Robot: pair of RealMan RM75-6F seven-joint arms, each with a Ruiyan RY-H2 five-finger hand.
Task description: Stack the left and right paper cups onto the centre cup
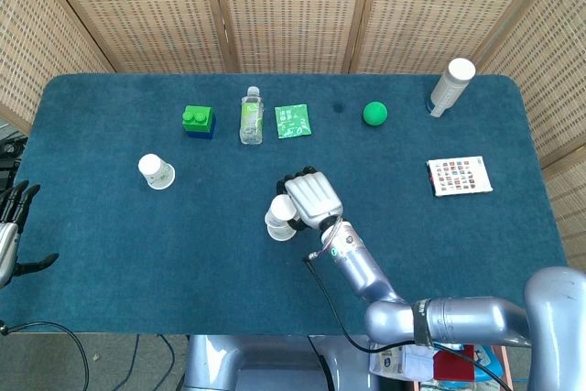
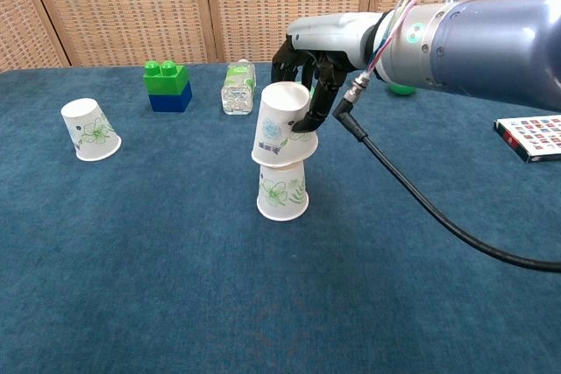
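Observation:
My right hand point(image 2: 308, 66) point(image 1: 309, 197) grips an upside-down paper cup point(image 2: 281, 124) point(image 1: 280, 211), slightly tilted, directly over the centre cup point(image 2: 282, 192). The held cup's rim sits at the centre cup's top, seemingly touching it. In the head view the centre cup point(image 1: 278, 229) is mostly hidden under the held one. The left paper cup point(image 2: 89, 130) point(image 1: 156, 171) stands upside-down and tilted at the table's left. My left hand point(image 1: 11, 226) hangs off the table's left edge with fingers apart, holding nothing.
Along the back lie a green-and-blue block point(image 2: 166, 85), a clear bottle point(image 2: 238, 87) on its side, a green packet point(image 2: 294, 93) and a green ball point(image 1: 374, 114). A white cylinder point(image 1: 450, 86) stands back right, a card box point(image 1: 459, 175) at the right. A black cable point(image 2: 438, 216) trails from my right arm.

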